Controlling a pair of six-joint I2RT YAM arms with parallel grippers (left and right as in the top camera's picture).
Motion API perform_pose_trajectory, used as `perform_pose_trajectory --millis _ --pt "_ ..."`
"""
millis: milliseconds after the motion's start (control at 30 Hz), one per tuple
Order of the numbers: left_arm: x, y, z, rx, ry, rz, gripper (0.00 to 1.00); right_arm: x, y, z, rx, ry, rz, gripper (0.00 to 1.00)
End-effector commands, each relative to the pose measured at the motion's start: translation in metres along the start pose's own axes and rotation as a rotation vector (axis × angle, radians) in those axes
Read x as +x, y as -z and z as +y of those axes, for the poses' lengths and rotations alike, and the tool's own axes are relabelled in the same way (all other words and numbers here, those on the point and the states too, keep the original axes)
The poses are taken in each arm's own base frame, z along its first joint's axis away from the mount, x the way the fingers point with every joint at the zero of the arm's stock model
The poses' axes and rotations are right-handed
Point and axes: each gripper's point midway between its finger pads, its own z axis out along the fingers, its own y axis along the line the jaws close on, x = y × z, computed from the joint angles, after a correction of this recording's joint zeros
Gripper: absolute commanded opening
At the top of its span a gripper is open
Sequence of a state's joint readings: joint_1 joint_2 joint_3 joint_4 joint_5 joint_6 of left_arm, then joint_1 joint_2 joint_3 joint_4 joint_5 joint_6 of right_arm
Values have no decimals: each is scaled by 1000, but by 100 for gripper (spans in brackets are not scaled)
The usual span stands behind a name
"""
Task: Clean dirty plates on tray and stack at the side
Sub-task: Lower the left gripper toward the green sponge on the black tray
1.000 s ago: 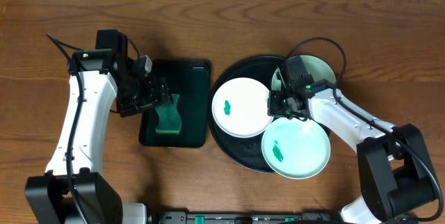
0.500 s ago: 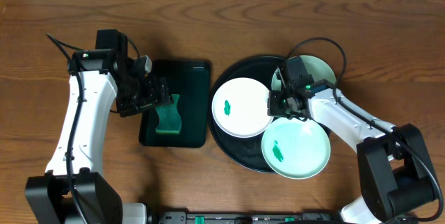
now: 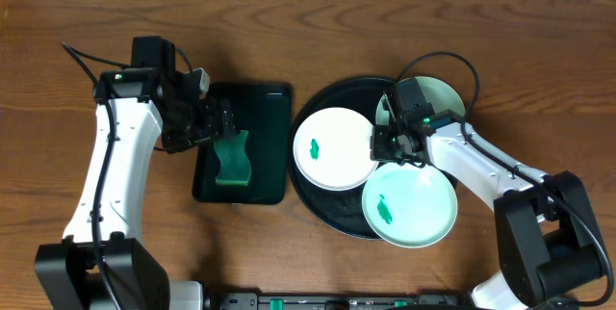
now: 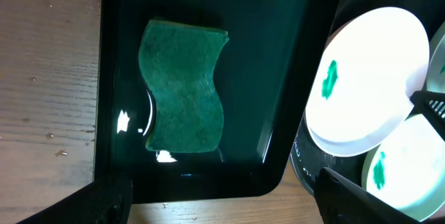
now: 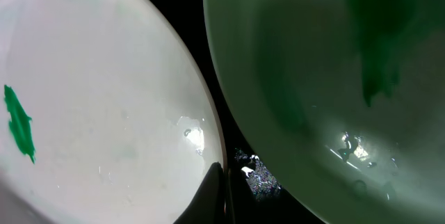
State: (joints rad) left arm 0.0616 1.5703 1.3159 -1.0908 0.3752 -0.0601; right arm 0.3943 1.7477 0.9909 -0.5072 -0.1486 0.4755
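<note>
The left fingers [image 3: 223, 123] are hovering over the left edge of the small tray [image 3: 269, 108] and are spread wide. In the wrist view their tips are framing the green sponge [image 4: 182, 95], which is lying flat inside it, and they are touching nothing.

Over on the right, the round tray [image 3: 322, 106] is sitting on the counter [image 3: 539, 40] and carrying all three plates. The white plate [image 3: 337, 156] is lying on its left side, showing a green smear left of centre. The near mint plate [image 3: 419, 204] is reaching out over the tray's near rim, its edge meeting the white plate's, and it is showing a smear too. The far mint plate [image 3: 438, 93] is sitting at the far right, half hidden under the right arm.

The right fingers [image 3: 391, 144] are sitting low at the white plate's right rim, where the plates meet. Two dark tips are showing close together in the wrist view, but I cannot tell whether they are gripping anything.
</note>
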Motion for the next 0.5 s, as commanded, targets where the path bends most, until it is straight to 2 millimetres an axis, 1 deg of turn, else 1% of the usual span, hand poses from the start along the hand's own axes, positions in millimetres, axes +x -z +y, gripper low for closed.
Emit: perform_pose_trajectory --millis 0,100,233,267,333,467 --pt "1 -2 0 -3 4 6 84 4 -3 1 9 1 7 1" --pt "6 -2 1 -4 13 26 84 4 -3 1 10 1 7 2" --pt "10 -4 2 -8 80 39 84 4 -3 1 9 1 7 2" --pt "12 -6 3 -9 95 47 91 4 -3 1 9 1 7 2" --pt "16 -12 6 -12 101 59 95 4 -3 1 10 1 7 2" --pt "26 -25 11 -17 111 86 94 4 -3 1 9 1 7 2"
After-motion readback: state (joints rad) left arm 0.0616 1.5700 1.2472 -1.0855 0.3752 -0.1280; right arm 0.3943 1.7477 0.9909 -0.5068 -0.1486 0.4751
